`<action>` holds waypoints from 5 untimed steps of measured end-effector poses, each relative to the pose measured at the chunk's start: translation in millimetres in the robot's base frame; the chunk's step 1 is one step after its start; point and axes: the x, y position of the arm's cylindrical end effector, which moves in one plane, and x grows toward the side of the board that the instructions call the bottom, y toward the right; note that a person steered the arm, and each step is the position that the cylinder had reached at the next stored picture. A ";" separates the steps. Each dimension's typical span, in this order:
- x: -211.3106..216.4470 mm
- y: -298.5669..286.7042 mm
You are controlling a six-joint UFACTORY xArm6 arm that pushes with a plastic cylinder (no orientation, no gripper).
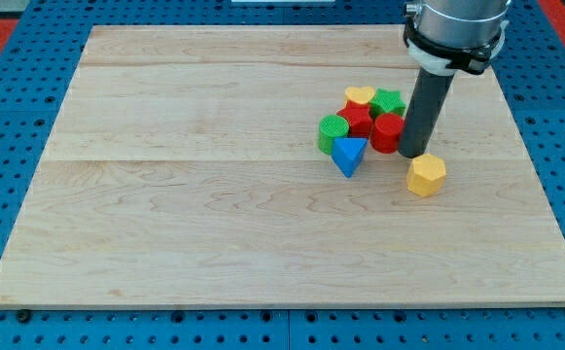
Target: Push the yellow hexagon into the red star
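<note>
The yellow hexagon [426, 176] lies on the wooden board right of centre, apart from the other blocks. The red star [356, 122] sits in a tight cluster up and to the left of it. My tip [415, 155] stands just above the hexagon's upper left edge, between it and the red cylinder [388, 132]. The rod comes down from the view's top right and hides part of the cluster's right side.
The cluster also holds a yellow heart [360, 95], a green star [389, 101], a green cylinder [333, 131] and a blue triangle [349, 155]. The wooden board [214, 194] rests on a blue pegboard.
</note>
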 end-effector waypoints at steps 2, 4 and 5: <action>5.6 66.1; 77.7 79.9; 78.3 66.9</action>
